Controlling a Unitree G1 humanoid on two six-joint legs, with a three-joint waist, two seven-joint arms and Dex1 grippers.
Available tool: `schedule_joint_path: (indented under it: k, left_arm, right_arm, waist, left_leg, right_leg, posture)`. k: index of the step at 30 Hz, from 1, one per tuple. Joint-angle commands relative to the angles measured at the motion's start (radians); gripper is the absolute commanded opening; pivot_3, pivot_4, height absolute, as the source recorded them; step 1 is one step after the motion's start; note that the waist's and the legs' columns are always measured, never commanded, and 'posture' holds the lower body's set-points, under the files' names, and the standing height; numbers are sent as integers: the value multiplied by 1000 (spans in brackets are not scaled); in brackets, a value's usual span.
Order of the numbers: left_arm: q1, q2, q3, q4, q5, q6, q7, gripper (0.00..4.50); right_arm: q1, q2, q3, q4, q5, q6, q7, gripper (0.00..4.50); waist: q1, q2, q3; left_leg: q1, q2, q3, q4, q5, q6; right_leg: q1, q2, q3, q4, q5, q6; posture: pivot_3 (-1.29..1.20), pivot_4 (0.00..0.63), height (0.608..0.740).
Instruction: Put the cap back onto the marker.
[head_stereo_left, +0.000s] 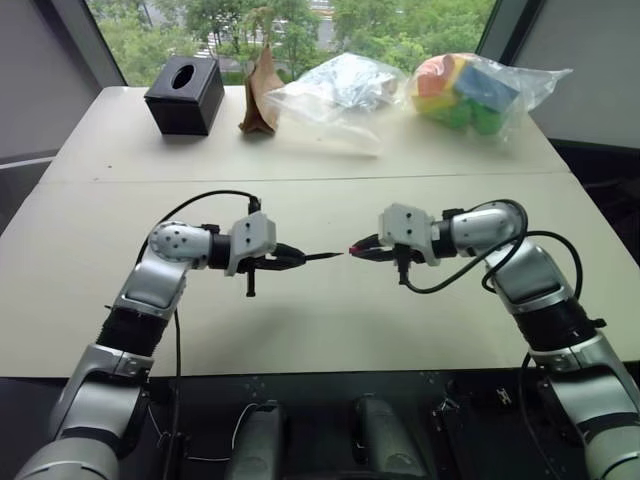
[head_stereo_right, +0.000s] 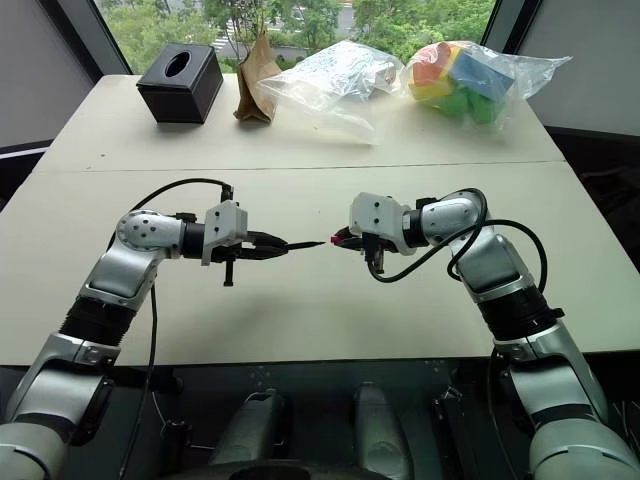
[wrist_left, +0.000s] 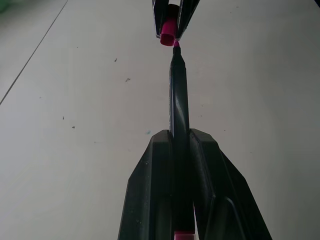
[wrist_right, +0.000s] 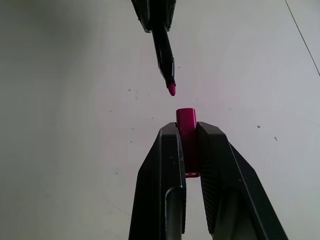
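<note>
Above the middle of the table my left gripper (head_stereo_left: 290, 258) is shut on the marker (head_stereo_left: 322, 257), a thin black barrel whose pink tip points toward my right hand. Facing it, my right gripper (head_stereo_left: 365, 249) is shut on the cap (head_stereo_left: 354, 249), a small red cylinder with its open end toward the tip. In the right wrist view the marker (wrist_right: 165, 52) tip hangs a short gap from the cap (wrist_right: 187, 122), slightly off its axis. In the left wrist view the marker (wrist_left: 179, 95) runs out from between my fingers to the cap (wrist_left: 169, 33), with the tip near the cap's rim.
Along the table's far edge stand a black tissue box (head_stereo_left: 185, 95), a brown paper bag (head_stereo_left: 262, 95), a clear plastic bag (head_stereo_left: 335, 95) and a bag of coloured blocks (head_stereo_left: 465, 90). A seam (head_stereo_left: 300, 180) crosses the beige table between them and my hands.
</note>
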Motion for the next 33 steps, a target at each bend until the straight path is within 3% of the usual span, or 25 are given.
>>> schedule_joint_path:
  k: [1,33]
  left_arm:
    - [-5,7,0,-19,-1,-11,-1,0]
    - [-5,-2,-13,-30,4,-12,9,0]
  right_arm:
    - [-4,1,-9,-50,20,4,-1,67]
    - [1,37,25,-123,28,44,-20,67]
  waist:
    - [0,0,0]
    - [0,0,0]
  left_leg:
    - [0,0,0,0,0,0]
    - [0,0,0,0,0,0]
  right_leg:
    - [0,0,0,0,0,0]
    - [0,0,0,0,0,0]
  posture:
    - [0,150,740]
    - [0,150,740]
